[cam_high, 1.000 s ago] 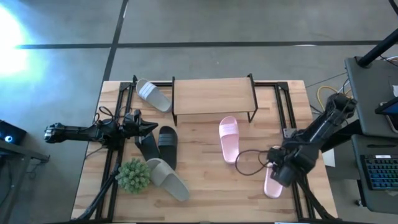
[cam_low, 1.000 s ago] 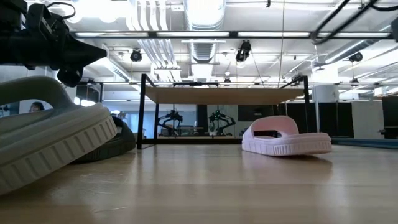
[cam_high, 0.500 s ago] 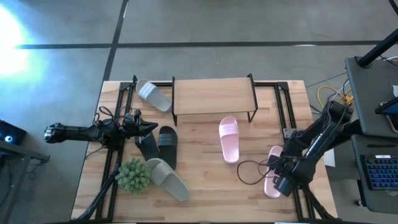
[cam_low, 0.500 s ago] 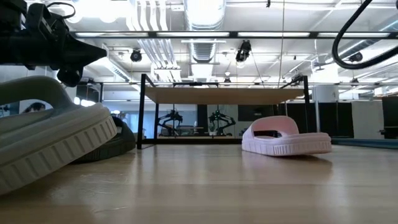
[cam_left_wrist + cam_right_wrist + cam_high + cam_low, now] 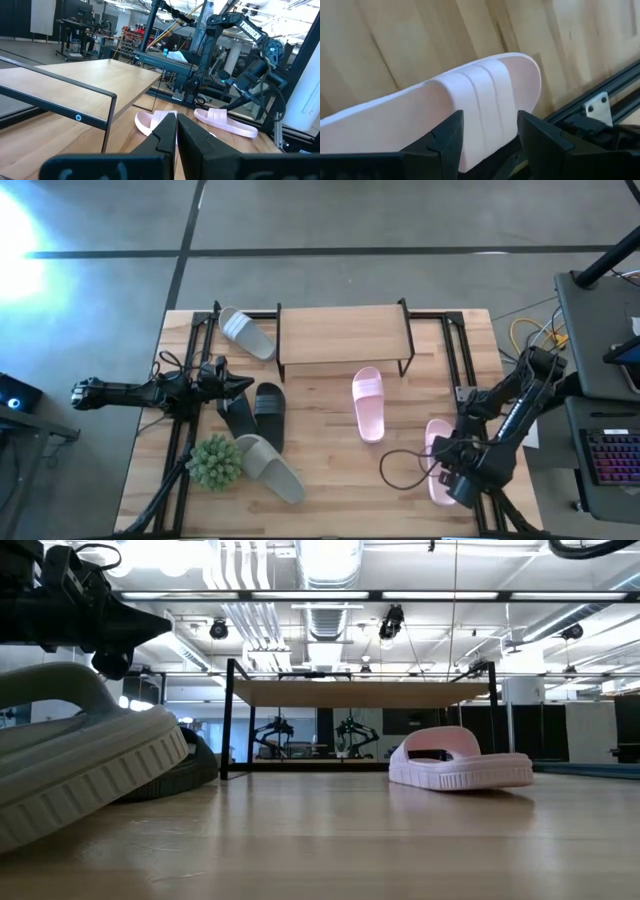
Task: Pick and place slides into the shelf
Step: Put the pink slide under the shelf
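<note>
Near the table's right edge lies a pale pink slide (image 5: 436,452), sole down. My right gripper (image 5: 450,472) hangs over it, pointing steeply down. In the right wrist view its open fingers (image 5: 446,144) stand on either side of the slide's strap (image 5: 485,105), apart from it. A second pink slide (image 5: 368,402) lies in front of the shelf (image 5: 342,332). Two black slides (image 5: 256,412) and a grey-white slide (image 5: 270,468) lie at the left, and another grey-white one (image 5: 245,332) lies beside the shelf. My left gripper (image 5: 240,385) waits shut and level above the black slides.
A green spiky plant ball (image 5: 215,462) sits by the near grey-white slide. Black frame rails (image 5: 462,365) run along both sides of the table. A loose black cable (image 5: 398,465) loops beside my right gripper. Bare wood lies between the slides in the middle.
My right gripper has moved toward the table's near edge along the right side, above the pink slide, tipping and rolling a little. Its fingers have stayed open. The slide's far end now shows more. That slide has shifted a little toward the near edge; the other slides have not moved.
</note>
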Tool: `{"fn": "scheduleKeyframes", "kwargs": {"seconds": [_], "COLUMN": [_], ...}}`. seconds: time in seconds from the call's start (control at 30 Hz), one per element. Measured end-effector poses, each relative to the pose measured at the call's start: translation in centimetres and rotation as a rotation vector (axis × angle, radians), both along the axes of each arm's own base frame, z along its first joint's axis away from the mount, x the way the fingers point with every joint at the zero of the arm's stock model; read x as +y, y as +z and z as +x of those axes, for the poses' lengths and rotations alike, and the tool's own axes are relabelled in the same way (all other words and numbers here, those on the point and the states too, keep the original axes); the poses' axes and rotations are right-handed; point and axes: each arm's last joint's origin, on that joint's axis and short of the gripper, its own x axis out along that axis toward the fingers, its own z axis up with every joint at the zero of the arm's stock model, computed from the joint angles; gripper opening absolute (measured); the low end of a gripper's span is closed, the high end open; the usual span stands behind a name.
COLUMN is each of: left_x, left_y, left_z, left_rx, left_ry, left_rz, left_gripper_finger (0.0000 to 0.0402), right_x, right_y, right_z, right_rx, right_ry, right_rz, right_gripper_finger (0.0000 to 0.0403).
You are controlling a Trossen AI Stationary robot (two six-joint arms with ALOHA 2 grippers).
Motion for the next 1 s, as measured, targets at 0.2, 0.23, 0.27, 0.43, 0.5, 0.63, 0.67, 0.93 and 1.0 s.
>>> {"fn": "scheduleKeyframes", "kwargs": {"seconds": [0.2,0.23,0.27,0.43,0.5,0.63,0.67,0.93,1.0], "left_x": [0.0,0.0,0.0,0.0,0.0,0.0,0.0,0.0,0.0], "left_y": [0.0,0.0,0.0,0.0,0.0,0.0,0.0,0.0,0.0], "left_z": [0.0,0.0,0.0,0.0,0.0,0.0,0.0,0.0,0.0], "left_rx": [0.000,0.000,0.000,0.000,0.001,0.001,0.001,-0.002,-0.001], "left_ry": [0.000,0.000,0.000,0.000,-0.001,0.000,0.000,0.000,0.000], "left_rz": [0.000,0.000,0.000,0.000,0.000,0.000,0.000,0.000,0.000], "left_gripper_finger": [0.0000,0.0000,0.0000,0.0000,0.0000,0.0000,0.0000,0.0000,0.0000], "right_x": [0.6,0.7,0.8,1.1,1.3,1.6,1.6,1.7,1.8], "right_y": [0.0,0.0,-0.1,-0.9,-1.5,-2.7,-2.9,-4.7,-5.3], "right_z": [-0.7,-0.8,-0.9,-0.7,-0.6,-0.4,-0.4,0.2,0.4], "right_rx": [0.023,0.023,0.023,0.036,0.048,0.087,0.090,0.080,0.094], "right_ry": [-0.011,-0.006,-0.002,0.042,0.075,0.107,0.109,0.108,0.118], "right_rz": [0.039,0.040,0.038,0.031,0.028,-0.024,-0.046,-0.192,-0.218], "right_gripper_finger": [0.0178,0.0178,0.0178,0.0178,0.0178,0.0178,0.0178,0.0178,0.0178]}}
